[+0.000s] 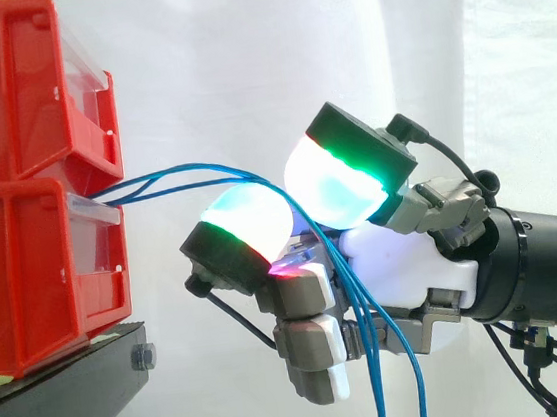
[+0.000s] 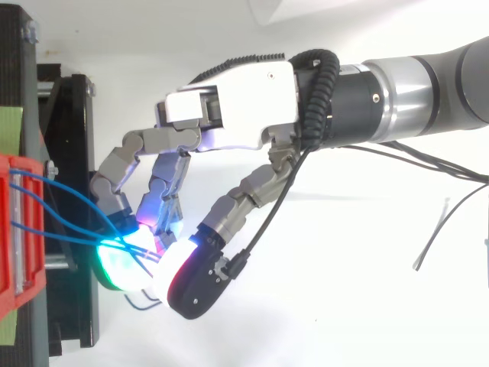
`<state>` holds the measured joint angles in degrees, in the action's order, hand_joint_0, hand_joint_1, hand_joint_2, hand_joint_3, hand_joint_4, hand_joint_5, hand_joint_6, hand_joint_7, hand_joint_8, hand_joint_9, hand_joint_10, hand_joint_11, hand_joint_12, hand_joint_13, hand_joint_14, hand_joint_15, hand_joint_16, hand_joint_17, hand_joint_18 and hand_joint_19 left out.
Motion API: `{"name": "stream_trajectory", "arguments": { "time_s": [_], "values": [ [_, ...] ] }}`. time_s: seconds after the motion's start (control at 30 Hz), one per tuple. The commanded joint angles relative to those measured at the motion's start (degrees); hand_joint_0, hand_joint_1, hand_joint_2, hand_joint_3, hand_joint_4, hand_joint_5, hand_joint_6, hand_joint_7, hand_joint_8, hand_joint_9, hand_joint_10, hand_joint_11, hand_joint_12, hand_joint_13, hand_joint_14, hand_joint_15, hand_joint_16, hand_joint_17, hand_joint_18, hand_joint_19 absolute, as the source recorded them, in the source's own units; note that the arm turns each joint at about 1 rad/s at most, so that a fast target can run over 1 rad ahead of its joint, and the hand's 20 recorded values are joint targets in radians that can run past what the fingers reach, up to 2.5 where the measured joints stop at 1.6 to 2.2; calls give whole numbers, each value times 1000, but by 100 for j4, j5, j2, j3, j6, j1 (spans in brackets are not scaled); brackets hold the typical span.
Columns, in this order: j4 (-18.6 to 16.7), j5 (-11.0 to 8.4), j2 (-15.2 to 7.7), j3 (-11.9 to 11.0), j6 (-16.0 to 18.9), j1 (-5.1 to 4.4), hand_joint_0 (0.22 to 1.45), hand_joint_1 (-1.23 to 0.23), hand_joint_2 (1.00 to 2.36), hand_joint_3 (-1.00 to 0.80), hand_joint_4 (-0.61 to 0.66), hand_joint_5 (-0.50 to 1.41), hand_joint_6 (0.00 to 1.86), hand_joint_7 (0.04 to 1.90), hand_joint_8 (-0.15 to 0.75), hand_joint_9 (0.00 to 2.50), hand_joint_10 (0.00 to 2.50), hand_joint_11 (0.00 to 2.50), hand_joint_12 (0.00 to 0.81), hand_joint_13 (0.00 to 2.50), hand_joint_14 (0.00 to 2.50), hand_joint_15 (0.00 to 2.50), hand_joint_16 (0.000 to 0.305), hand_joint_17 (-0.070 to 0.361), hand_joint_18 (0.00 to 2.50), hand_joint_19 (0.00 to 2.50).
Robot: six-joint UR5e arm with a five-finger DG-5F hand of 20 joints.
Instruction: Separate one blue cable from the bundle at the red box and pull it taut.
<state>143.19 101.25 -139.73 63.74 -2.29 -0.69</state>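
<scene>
The hand (image 1: 401, 270) curls its glowing pads (image 1: 250, 222) together round the blue cables (image 1: 116, 192), and several strands pass through and hang slack below. To the left they arc loosely from the red box (image 1: 24, 268). None looks singled out or taut yet.

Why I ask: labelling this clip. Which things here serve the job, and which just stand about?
Job: thin blue cables; stacked red plastic bins; robot hand with glowing pads.
Standing about: black metal stand; white cloth curtain.
</scene>
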Motion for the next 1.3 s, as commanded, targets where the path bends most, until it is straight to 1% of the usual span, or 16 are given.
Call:
{"name": "stream_trajectory", "arguments": {
  "time_s": [0.0,0.1,0.2,0.37,0.5,0.6,0.63,0.67,0.7,0.77,0.97,1.17,1.23,1.27],
  "values": [
    [-2,0,-2,7,1,8,690,-940,1000,-500,157,-169,944,1085,432,1057,20,1021,450,1155,26,738,58,130,1054,670],
    [-2,0,-2,-2,1,8,588,-954,1000,-500,164,-165,943,1066,439,1086,17,1021,459,1167,27,745,58,130,1072,691],
    [7,0,-2,7,1,8,543,-955,1000,-500,164,-161,942,1044,446,1091,20,1029,468,1181,27,742,59,133,1090,687],
    [-2,9,-2,-2,1,8,483,-922,1000,-500,176,-155,934,1032,461,1110,19,1015,485,1204,24,752,63,143,1135,692],
    [-2,0,-2,-2,1,8,473,-898,1000,-500,179,-152,928,1012,465,1118,18,999,491,1214,24,744,65,145,1148,693],
    [-2,0,-2,-2,1,17,523,-740,1000,-500,163,-147,907,1044,449,1117,19,977,474,1211,26,745,61,138,1122,713],
    [-2,0,-2,-2,1,17,537,-720,1000,-500,160,-146,905,1049,445,1120,20,978,471,1210,24,744,61,137,1115,720],
    [-2,0,-2,-2,1,17,585,-664,1000,-500,149,-145,896,1080,439,1125,22,969,464,1205,27,757,59,132,1095,741],
    [-2,0,-2,-2,1,17,627,-668,1000,-500,136,-144,890,1108,436,1126,21,964,461,1205,26,760,58,131,1091,748],
    [7,0,-2,-2,1,17,659,-704,1000,-500,117,-143,888,1129,436,1127,20,975,463,1204,27,766,58,131,1092,747],
    [7,0,-2,-2,1,17,726,-850,1009,-406,57,-157,903,1166,432,1083,21,989,464,1190,27,757,59,133,1089,730],
    [7,0,-2,-2,1,17,776,-905,1004,-454,3,-164,911,1177,425,1066,21,992,458,1173,25,757,58,131,1066,707],
    [7,0,-2,7,1,17,793,-924,1002,-481,6,-165,912,1222,419,1056,21,995,453,1169,27,757,58,131,1055,702],
    [7,0,-2,-2,1,17,806,-933,1000,-500,7,-168,920,1212,421,1054,21,993,449,1164,26,748,58,130,1052,707]
  ]
}}
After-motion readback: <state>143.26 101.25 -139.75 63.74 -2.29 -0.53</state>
